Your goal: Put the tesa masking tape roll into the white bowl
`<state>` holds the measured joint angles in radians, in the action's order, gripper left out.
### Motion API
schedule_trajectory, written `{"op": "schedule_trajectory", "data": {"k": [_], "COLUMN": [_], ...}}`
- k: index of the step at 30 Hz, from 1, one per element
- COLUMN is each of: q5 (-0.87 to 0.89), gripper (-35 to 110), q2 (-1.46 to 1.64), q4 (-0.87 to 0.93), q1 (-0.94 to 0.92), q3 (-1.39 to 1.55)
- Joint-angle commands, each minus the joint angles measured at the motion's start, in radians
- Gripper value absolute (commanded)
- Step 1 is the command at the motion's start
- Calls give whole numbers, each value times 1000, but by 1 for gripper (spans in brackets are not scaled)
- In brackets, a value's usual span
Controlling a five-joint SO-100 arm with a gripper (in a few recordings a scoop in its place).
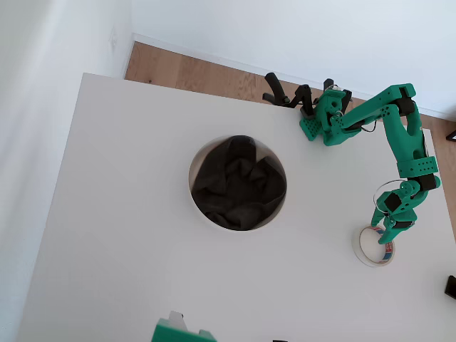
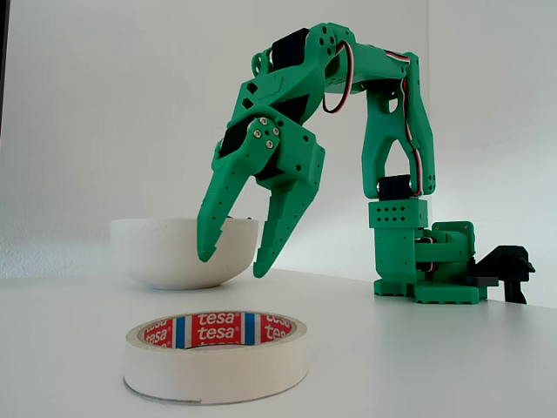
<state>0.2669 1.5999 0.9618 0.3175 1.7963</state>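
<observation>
1. The gripper (image 2: pixel 231 266) is green, points downward with its two fingers spread apart, and holds nothing. In the fixed view both fingertips hang clear above the table (image 2: pixel 435 366), with open air between them and anything below.

2. The tape roll (image 2: pixel 217 355) lies flat on the table directly under the gripper, its hole facing up and the red-and-blue print visible on the inner core. In the overhead view the fingertips overlap the far right part of the tape roll's (image 1: pixel 368 248) ring, so the gripper stands above the ring's edge rather than its centre. There is no contact.

3. Judgement: the coming move turns on the vertical gap. A straight descent should put one finger inside the hole and one outside the wall, which suits a ring lying flat.

4. The bowl (image 1: pixel 204 214) sits near the table's middle, well apart from the tape roll, to the left in the overhead view. A dark crumpled cloth (image 1: pixel 239 182) fills it.

5. Limits of view: in the fixed view the gripper partly covers the bowl, and its inside is not visible. The overhead view hides part of the ring beneath the gripper. Which finger lines up with the hole cannot be settled.
</observation>
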Motion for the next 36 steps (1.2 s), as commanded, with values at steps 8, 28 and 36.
{"op": "schedule_trajectory", "data": {"k": [8, 28, 36], "q5": [71, 64, 28], "gripper": [19, 12, -8], "q2": [-11, -170, -170], "q4": [55, 20, 15], "q1": [106, 118, 167], "q3": [-57, -51, -52]}}
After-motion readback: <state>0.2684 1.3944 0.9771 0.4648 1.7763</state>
